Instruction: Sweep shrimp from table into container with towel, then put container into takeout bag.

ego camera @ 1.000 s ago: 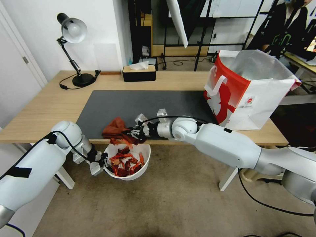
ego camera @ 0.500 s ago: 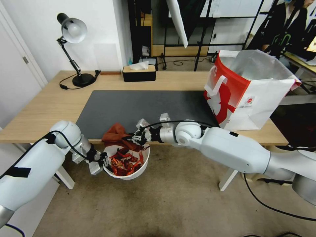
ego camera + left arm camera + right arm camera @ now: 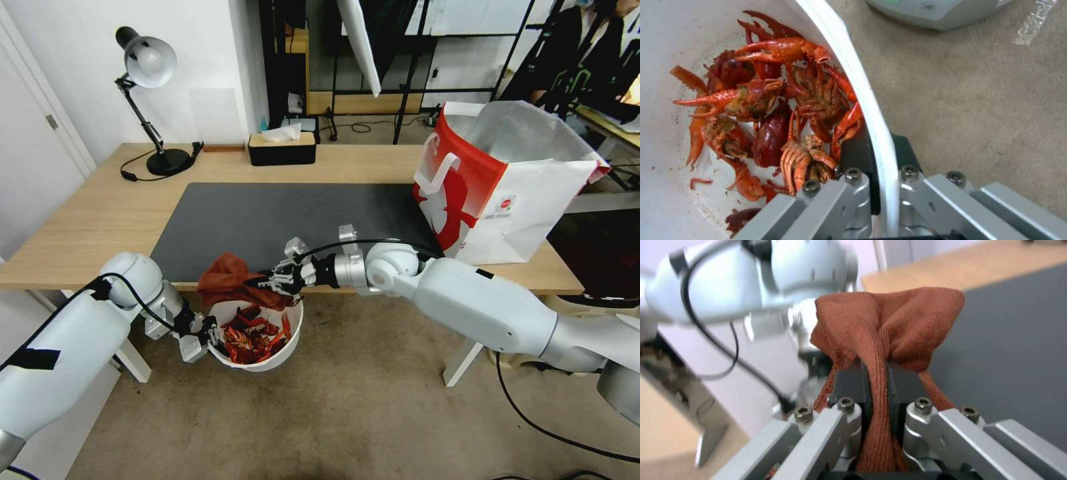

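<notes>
Pinching the bowl (image 3: pixel 257 333) rim below the table (image 3: pixel 80 220) edge, the left gripper (image 3: pixel 203 333) holds the bowl of shrimp (image 3: pixel 773 116); the right gripper (image 3: pixel 270 283) clamps the towel (image 3: pixel 223 280) just above it.

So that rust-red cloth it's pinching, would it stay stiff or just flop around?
Probably floppy: the rust-red soft cloth bunches and folds where the right hand pinches it, and its loose end droops at the edge of the light wood table. It looks light, and the knitted weave likely grips rather than slips.
</notes>
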You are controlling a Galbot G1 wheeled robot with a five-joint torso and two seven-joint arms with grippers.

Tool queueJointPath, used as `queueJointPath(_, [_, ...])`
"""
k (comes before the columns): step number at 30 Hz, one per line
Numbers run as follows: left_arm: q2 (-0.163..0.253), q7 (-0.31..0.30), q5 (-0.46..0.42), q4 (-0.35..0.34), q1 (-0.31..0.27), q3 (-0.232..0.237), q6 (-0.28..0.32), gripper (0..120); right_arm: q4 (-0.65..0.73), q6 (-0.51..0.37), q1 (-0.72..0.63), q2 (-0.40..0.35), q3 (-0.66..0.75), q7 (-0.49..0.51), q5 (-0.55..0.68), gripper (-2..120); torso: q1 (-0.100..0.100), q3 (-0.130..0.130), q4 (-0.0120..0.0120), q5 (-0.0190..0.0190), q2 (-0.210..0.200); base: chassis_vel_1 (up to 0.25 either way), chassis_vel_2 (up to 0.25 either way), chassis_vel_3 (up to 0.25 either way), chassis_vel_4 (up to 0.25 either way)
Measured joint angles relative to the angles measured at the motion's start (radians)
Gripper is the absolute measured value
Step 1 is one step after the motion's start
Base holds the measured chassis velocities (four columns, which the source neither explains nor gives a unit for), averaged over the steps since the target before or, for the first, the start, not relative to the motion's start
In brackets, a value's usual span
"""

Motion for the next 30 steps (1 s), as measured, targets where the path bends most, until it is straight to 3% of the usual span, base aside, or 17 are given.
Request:
queueJointPath(10, [-0.003,0.0,0.001,-0.012,0.025,-0.012,0.0,0,0.022,0.076,-0.052,0.052,0.131,0.236,0.079,5,0.0,0.0,0.0002,0.0,0.0,0.0,0.0,0.0,0.0])
queueJointPath(26, [-0.004,0.0,0.0,-0.013,0.035,-0.019,0.0,0,0.037,0.109,-0.077,0.064,0.225,0.396,0.082,5,0.0,0.0,0.0002,0.0,0.0,0.0,0.0,0.0,0.0])
queueJointPath(28, [-0.009,0.0,0.0,-0.015,0.038,-0.02,0.0,0,0.055,0.127,-0.113,0.057,0.289,0.5,0.062,5,0.0,0.0,0.0001,0.0,0.0,0.0,0.0,0.0,0.0])
queueJointPath(30, [-0.01,0.0,0.0,-0.016,0.039,-0.02,0.0,0,0.062,0.132,-0.125,0.052,0.305,0.534,0.054,5,0.0,0.0,0.0,0.0001,0.0,0.0,0.0,0.0,0.0])
